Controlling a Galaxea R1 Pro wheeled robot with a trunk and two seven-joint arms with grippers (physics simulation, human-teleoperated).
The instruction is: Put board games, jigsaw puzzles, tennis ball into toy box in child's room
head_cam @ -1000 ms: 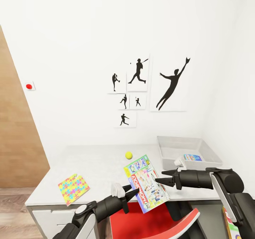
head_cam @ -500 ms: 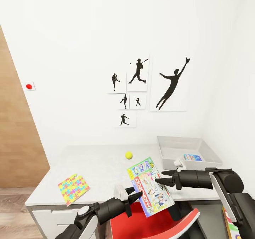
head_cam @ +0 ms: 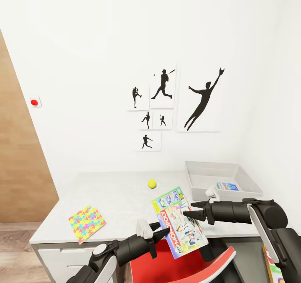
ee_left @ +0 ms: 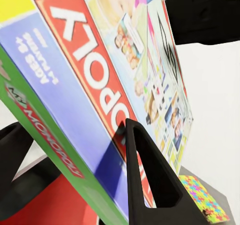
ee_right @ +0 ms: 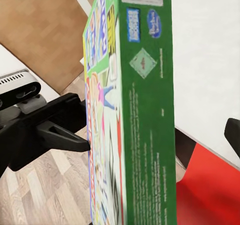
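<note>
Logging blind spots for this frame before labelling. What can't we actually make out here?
- Right gripper, head view: whether it grips the Monopoly box is unclear; one finger shows in front of the box, the other just past its edge.
- Blue game in the toy box: the near wall cuts it off; print too small to read.
- Second puzzle: one puzzle lies on the table.
- Colourful item: cut by the picture's edge, behind the right arm.

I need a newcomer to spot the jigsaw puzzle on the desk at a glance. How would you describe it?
Start at the long light-grey table below the baseball silhouettes on the wall. Near its front left corner, well apart from the tennis ball and the toy box, lies the jigsaw puzzle. It is a thin flat sheet of interlocking yellow, pink, blue and green pieces, with no printed box.
</note>
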